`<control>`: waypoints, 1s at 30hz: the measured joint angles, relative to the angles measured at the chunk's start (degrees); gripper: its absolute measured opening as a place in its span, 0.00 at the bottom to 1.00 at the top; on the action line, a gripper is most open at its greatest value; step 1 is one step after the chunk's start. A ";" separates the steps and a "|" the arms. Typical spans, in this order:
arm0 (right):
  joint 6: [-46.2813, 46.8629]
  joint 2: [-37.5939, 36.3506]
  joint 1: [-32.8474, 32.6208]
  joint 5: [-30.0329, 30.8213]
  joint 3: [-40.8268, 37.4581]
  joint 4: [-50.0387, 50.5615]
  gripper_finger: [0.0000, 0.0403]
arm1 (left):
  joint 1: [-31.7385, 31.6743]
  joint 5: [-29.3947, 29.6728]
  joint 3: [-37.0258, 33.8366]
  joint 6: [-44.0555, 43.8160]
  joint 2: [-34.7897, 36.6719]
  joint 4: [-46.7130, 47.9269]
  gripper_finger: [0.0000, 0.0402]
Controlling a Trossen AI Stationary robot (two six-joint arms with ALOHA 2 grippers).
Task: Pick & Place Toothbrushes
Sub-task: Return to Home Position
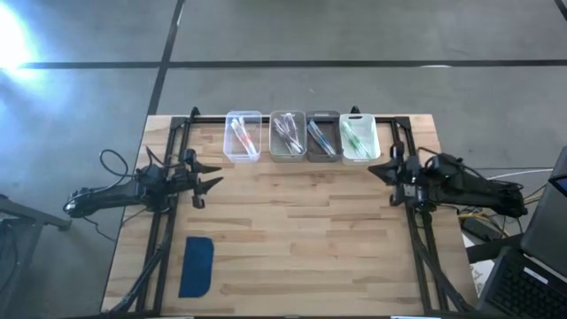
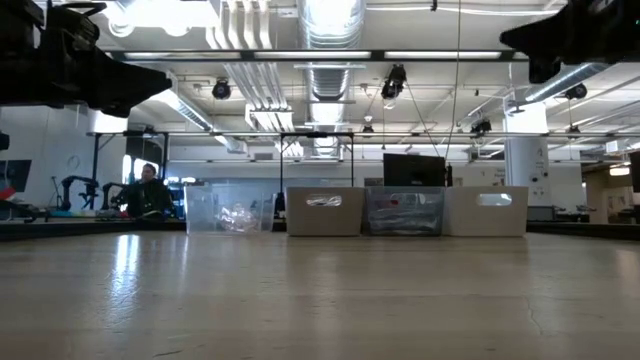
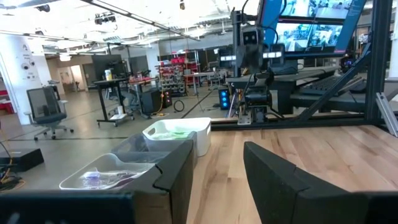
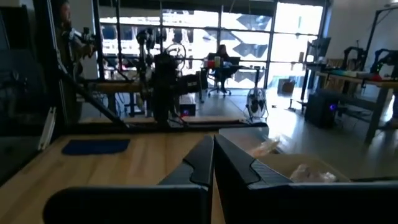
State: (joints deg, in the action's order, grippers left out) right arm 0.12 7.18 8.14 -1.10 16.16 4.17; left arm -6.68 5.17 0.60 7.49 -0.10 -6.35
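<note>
High view, four bins (image 1: 288, 113) holding toothbrushes (image 1: 322, 140)

We see both arms held up, facing inward: left gripper (image 1: 218, 175) w/ fingers apart, right gripper (image 1: 373, 169) w/ fingers together.

A grey concrete floor (image 1: 354, 35), crossed by dark seams, is laid around the wooden table (image 1: 301, 239). Above the table, ceiling ducts (image 2: 330, 30) and strip lights (image 2: 160, 12) are mounted. Beyond the table, tall windows (image 4: 249, 37) and an office chair (image 3: 46, 109) are seen.
</note>
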 joint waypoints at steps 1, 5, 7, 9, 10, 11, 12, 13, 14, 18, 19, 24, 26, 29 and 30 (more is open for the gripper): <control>-0.39 0.02 0.00 0.03 -0.96 -0.25 0.02 | 0.00 -0.01 0.00 0.00 0.00 -0.02 0.37; -0.54 -0.55 0.00 0.04 -4.66 -0.95 0.02 | 0.00 0.00 0.00 0.00 0.00 -0.01 0.37; -0.45 -1.22 0.00 0.13 -7.14 -0.77 0.02 | 0.02 0.00 0.00 0.02 0.00 -0.02 0.37; 1.28 -2.13 0.00 0.11 -9.64 -0.87 0.02 | 0.00 0.00 0.00 0.00 0.00 0.00 0.37; 2.41 -2.63 0.00 0.11 -10.85 -1.66 0.02 | 0.01 -0.01 0.00 0.00 0.01 0.00 0.37; 3.31 -3.20 0.00 0.13 -11.97 -2.21 0.02 | 0.00 0.00 0.00 0.00 0.00 0.00 0.37; 4.00 -3.74 0.00 0.13 -13.14 -2.88 0.02 | 0.02 0.00 0.00 0.00 0.02 0.00 0.37; 4.17 -4.23 0.00 0.13 -14.21 -3.62 0.02 | 0.00 0.00 0.02 0.00 0.02 -0.02 0.37; 3.98 -4.74 0.00 0.15 -15.23 -3.90 0.02 | 0.00 0.00 0.02 0.00 0.00 0.00 0.37; -2.39 -5.42 0.00 0.84 -15.64 -5.20 0.02 | 0.02 0.02 0.02 0.00 0.02 -0.04 0.37; -3.72 -5.66 0.00 0.86 -15.64 -4.85 0.02 | 0.02 0.00 0.02 0.00 0.02 -0.02 0.37; -4.93 -5.95 0.00 0.85 -15.66 -4.73 0.02 | 0.02 0.04 0.02 0.00 -0.07 0.00 0.37; -4.81 -5.86 0.00 0.83 -15.66 -4.73 0.02 | 0.01 0.04 0.02 0.00 -0.07 0.00 0.37; -5.04 -5.89 0.00 0.83 -15.67 -4.75 0.02 | 0.00 0.04 0.02 0.00 -0.07 0.02 0.37; -4.90 -5.88 0.00 0.83 -15.67 -4.75 0.02 | 0.01 0.04 0.02 0.00 -0.07 0.02 0.37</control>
State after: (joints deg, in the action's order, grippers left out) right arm -4.79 1.30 8.14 -0.27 0.49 -0.58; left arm -6.66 5.21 0.62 7.49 -0.16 -6.33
